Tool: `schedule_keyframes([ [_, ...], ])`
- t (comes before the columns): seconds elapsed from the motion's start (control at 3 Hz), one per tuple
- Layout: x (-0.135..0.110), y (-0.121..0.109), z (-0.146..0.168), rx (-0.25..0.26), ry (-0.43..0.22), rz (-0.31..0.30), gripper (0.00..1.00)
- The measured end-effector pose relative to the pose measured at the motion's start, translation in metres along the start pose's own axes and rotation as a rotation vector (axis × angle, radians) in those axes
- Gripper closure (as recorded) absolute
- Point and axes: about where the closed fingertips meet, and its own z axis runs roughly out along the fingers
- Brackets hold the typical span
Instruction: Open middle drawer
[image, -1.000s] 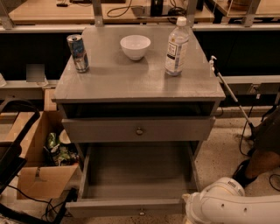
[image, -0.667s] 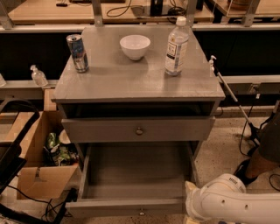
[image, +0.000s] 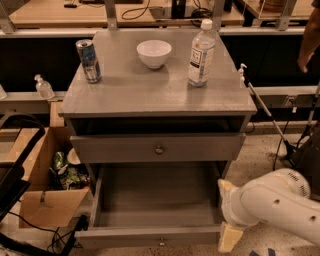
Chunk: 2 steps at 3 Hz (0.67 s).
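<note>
The middle drawer (image: 200, 147) is a grey front panel with a small round metal knob (image: 159, 149) at its centre. It sits under a dark open slot below the cabinet top and looks pushed in. The taller bottom drawer (image: 150, 235) below it is pulled far out and is empty. My gripper (image: 227, 212), on the white arm (image: 280, 205), is at the lower right. It hangs by the right front corner of the bottom drawer, below and right of the knob and not touching it.
On the cabinet top (image: 130, 90) stand a can (image: 88, 60), a white bowl (image: 154, 52) and a water bottle (image: 201, 52). An open cardboard box (image: 45, 195) with litter sits on the floor at the left. Cables and a stick (image: 265, 110) are on the right.
A small pump bottle on the left shelf has come into sight. My arm has moved up. The drawers stand as before.
</note>
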Motion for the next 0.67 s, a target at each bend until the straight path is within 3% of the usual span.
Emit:
schedule_keyframes([
  [0.33,-0.003,-0.028,-0.074,0.039,0.022,-0.078,0.00],
  [0.67,-0.014,-0.072,-0.212,0.151,0.007,-0.142,0.00],
])
